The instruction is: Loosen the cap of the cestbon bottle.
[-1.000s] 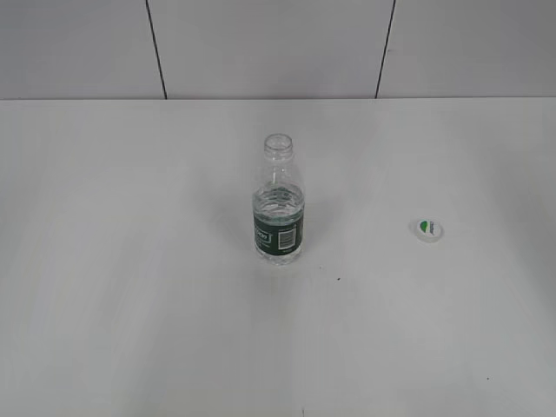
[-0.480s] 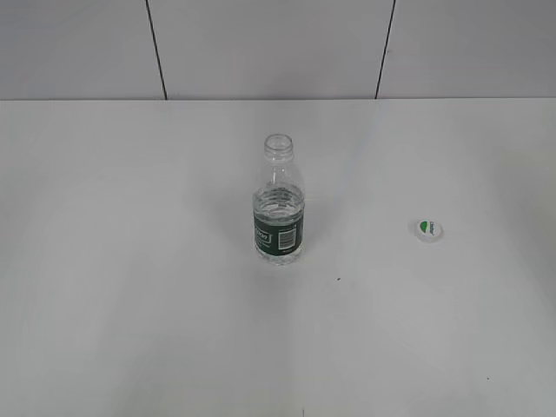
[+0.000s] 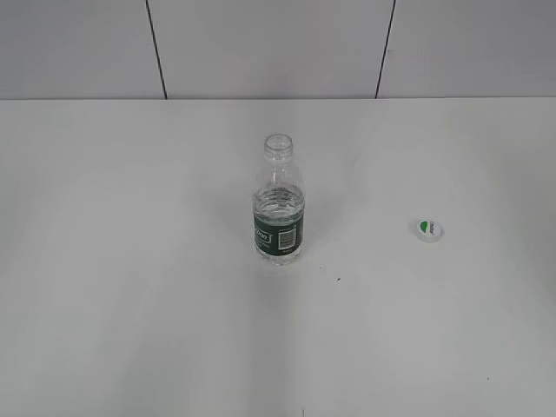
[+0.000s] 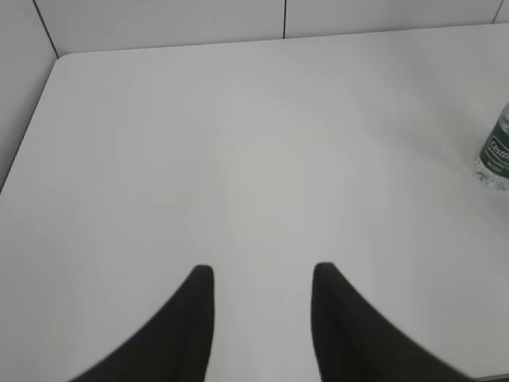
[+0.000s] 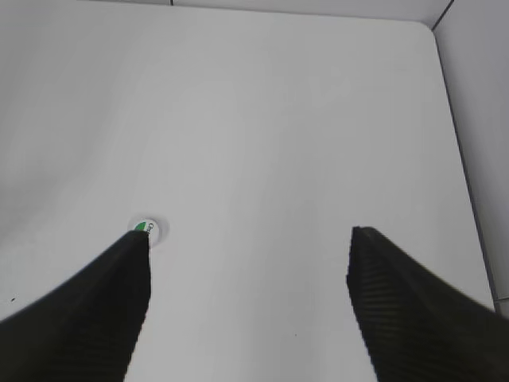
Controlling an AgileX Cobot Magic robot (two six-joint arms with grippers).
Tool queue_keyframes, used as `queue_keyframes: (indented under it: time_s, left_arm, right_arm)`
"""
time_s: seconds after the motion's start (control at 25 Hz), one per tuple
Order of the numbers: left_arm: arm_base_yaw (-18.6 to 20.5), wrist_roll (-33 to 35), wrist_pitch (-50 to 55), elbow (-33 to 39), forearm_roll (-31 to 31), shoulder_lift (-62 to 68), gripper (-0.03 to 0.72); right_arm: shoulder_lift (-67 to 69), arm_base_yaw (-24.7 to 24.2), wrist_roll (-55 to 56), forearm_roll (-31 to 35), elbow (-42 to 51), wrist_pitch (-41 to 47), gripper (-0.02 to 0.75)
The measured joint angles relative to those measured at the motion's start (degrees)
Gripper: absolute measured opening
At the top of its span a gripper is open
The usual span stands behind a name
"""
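The cestbon bottle [image 3: 279,204] stands upright in the middle of the white table, its threaded neck open with no cap on it. Its dark green label also shows at the right edge of the left wrist view [image 4: 497,151]. The cap [image 3: 426,228], white with a green patch, lies on the table well to the right of the bottle. In the right wrist view the cap [image 5: 148,229] peeks out just past my right gripper's left fingertip. My right gripper [image 5: 248,239] is open and empty. My left gripper [image 4: 261,274] is partly open and empty, far left of the bottle. Neither gripper shows in the exterior view.
The white table [image 3: 130,261] ends at a grey panelled wall [image 3: 261,43] at the back. Its rounded far corners show in the left wrist view [image 4: 64,60] and the right wrist view [image 5: 425,28].
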Motion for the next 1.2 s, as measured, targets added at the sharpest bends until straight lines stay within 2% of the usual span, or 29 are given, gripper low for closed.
queue_keyframes:
  time_s: [0.64, 0.92, 1.2]
  left_arm:
    - [0.00, 0.16, 0.09, 0.00, -1.28, 0.00, 0.257]
    - [0.00, 0.16, 0.09, 0.00, -1.28, 0.00, 0.350]
    - [0.00, 0.16, 0.09, 0.00, -1.28, 0.00, 0.363]
  right_arm:
    - [-42.03, 0.00, 0.40, -2.99, 22.76, -3.88, 0.589]
    - [-56.26, 0.00, 2.22, -2.99, 30.85, -2.72, 0.589]
    - [-63.99, 0.00, 3.76, -2.99, 37.18, -2.11, 0.589]
